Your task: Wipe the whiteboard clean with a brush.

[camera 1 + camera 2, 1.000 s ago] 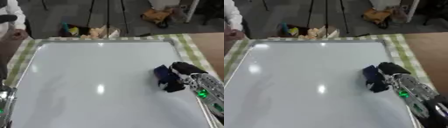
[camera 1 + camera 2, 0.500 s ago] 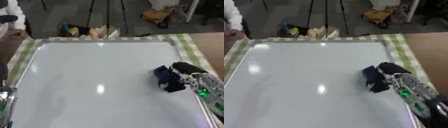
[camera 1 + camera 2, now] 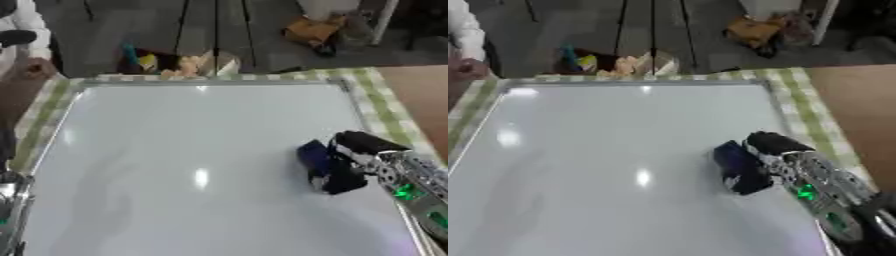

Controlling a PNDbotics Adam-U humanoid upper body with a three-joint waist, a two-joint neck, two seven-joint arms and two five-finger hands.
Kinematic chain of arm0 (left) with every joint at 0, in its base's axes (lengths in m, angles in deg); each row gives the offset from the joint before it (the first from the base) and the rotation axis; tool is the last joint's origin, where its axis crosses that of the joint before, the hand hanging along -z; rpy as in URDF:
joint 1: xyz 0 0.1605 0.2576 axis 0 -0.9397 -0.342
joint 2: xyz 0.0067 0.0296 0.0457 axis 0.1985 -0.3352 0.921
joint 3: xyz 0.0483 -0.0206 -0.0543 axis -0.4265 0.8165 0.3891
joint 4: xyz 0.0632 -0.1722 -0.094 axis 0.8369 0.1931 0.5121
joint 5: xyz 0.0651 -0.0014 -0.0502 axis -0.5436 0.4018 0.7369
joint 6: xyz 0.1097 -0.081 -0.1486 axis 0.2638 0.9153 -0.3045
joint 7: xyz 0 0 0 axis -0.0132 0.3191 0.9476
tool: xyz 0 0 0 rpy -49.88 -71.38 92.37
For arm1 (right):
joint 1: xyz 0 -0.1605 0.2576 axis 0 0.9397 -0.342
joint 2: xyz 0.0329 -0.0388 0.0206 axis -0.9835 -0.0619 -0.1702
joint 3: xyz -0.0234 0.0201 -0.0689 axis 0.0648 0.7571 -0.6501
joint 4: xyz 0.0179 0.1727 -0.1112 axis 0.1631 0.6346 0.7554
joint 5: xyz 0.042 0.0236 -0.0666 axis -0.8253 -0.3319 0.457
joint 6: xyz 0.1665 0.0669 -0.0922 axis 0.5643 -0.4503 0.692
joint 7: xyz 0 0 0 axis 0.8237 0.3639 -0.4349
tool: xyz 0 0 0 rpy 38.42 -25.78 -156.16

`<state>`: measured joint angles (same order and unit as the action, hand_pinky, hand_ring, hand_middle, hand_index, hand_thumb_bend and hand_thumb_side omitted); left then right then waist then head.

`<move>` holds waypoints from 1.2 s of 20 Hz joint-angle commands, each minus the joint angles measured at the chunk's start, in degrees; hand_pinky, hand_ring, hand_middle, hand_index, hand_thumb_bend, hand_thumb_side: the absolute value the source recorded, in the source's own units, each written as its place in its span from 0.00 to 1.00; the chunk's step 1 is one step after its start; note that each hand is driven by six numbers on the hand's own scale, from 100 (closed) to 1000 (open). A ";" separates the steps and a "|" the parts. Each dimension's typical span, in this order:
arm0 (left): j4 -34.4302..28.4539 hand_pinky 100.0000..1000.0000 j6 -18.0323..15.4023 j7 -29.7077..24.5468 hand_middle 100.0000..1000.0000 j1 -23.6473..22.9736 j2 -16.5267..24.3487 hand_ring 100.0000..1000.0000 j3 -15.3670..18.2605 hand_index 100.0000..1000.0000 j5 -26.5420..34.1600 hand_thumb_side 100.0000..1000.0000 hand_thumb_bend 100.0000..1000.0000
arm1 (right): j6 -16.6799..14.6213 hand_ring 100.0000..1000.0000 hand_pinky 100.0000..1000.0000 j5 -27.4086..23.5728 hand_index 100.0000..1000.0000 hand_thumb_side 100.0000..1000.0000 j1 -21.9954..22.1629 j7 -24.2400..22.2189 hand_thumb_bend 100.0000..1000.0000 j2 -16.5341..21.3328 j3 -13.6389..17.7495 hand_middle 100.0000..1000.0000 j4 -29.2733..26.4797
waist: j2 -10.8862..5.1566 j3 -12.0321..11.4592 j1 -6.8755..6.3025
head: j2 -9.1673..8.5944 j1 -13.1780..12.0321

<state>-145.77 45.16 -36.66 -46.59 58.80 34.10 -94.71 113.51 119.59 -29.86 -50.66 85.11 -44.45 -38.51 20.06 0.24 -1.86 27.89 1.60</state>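
Reaching in from the lower right corner, the right hand (image 3: 363,150) lies low over the whiteboard (image 3: 192,150), its silver forearm with small green lights running back toward the view's edge. Its black fingers (image 3: 765,141) are curled round a dark blue brush (image 3: 322,167), which rests on the board's surface near the right edge, about midway down. No writing or brand can be read on the brush or the board; the board's surface looks clean, with only bright glints of light on it. At the lower left edge a sliver of silver metal (image 3: 9,220) shows, likely the left arm, but its hand cannot be made out. The whiteboard lies on a worktop covered by a green and white checked cloth (image 3: 385,107). Beyond the far edge, on the floor, stand dark tripod legs (image 3: 214,30), a heap of colourful things (image 3: 171,62) and a brown bag (image 3: 311,32).
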 commanded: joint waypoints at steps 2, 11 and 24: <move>-0.97 0.63 -0.01 -0.25 0.75 0.95 0.61 0.78 -0.25 0.71 0.13 1.00 0.03 | -0.40 0.56 0.35 -1.21 0.25 0.40 0.29 -1.56 0.00 0.93 -1.32 0.21 -1.73 | -1.20 -0.19 0.19 | -0.27 0.06; -0.97 0.63 0.02 -0.46 0.76 0.98 0.58 0.78 -0.26 0.71 0.11 1.00 0.03 | -0.30 0.56 0.36 0.08 0.25 0.40 0.35 -1.78 0.00 0.66 -1.28 0.23 -1.00 | -1.17 -0.34 0.23 | -0.51 0.12; -0.97 0.63 0.11 -0.73 0.76 0.88 0.55 0.78 -0.25 0.71 0.07 1.00 0.02 | 0.45 0.56 0.36 1.76 0.26 0.41 0.30 1.06 0.00 0.76 0.84 0.23 3.64 | -1.20 0.00 0.04 | -0.81 0.02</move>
<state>-145.77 45.29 -37.13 -46.31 58.80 34.10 -94.71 113.52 120.20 -29.71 -49.72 84.55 -44.03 -36.59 19.89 0.09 -1.73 27.62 1.65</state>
